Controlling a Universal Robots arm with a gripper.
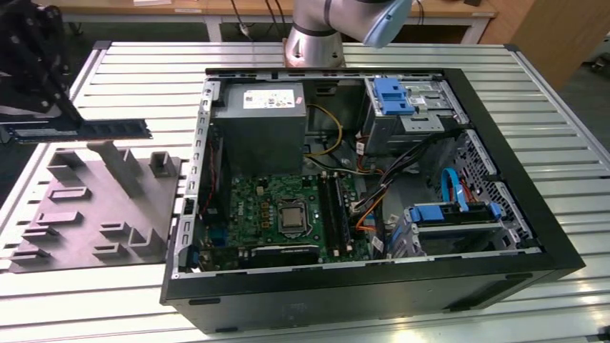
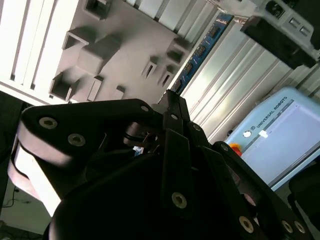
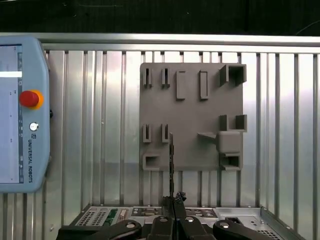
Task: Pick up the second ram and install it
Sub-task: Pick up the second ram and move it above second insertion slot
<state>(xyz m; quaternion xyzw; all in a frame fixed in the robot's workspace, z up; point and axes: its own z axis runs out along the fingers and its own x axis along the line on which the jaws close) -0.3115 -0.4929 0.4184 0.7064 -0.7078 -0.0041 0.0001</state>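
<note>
Ram [image 1: 110,129] level in claw [image 1: 48,123] — end toward case [image 1: 381,289].

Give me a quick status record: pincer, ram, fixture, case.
pincer: shut on the ram
ram: held level by its middle, outside the case, toward the exterior view's left of it
fixture: grey, on the table, beside the case
case: open on its side, board exposed
ram slots: cannot tell whether any is filled
</note>
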